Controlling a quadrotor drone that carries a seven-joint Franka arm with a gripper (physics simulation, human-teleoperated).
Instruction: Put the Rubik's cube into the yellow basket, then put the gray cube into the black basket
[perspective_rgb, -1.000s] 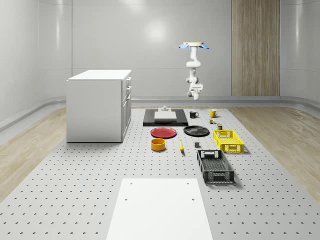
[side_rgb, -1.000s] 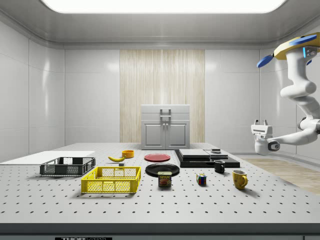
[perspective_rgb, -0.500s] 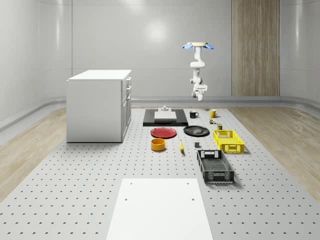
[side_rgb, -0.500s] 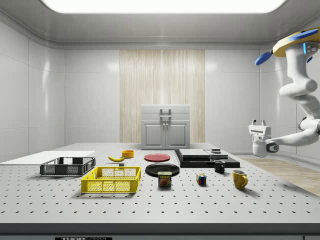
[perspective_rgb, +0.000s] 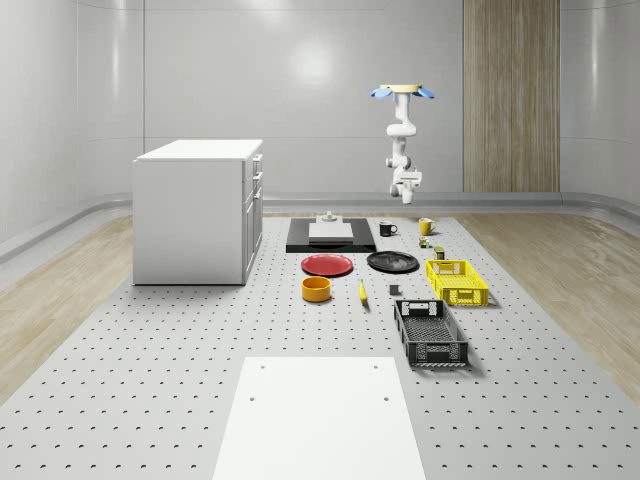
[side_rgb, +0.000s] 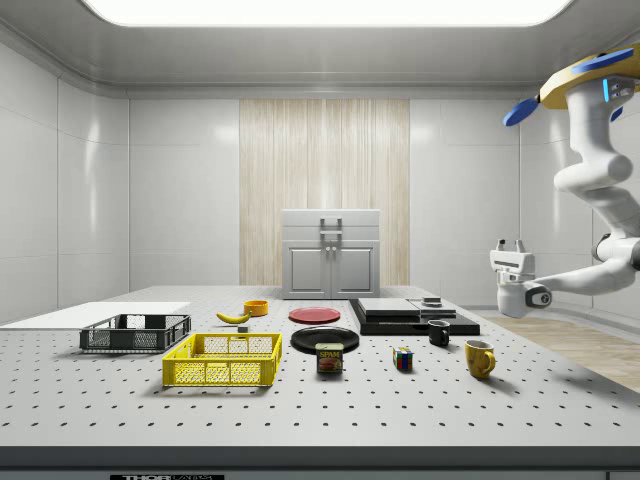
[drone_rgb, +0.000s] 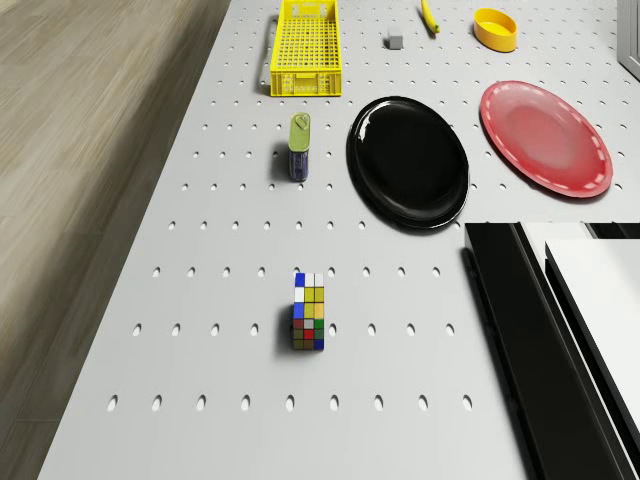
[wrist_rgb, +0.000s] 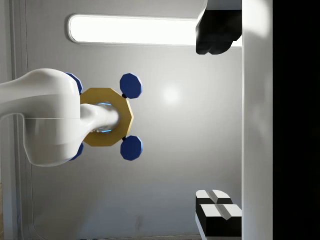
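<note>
At the side view's right edge the drone hovers high beyond the perforated grey desk, its fingers pointing upward, spread and empty — the multicoloured Rubik's cube rests on the desk between the tin can and yellow mug.

I see a matt grey perforated metal worktop beside matt wood-plank flooring. The round black plate looks glossy, the round red plate satin; the yellow mesh plastic basket looks matt.

Drone hovering high, arm hanging bent, end effector pointing upward, fingers parted, holding nothing
</note>
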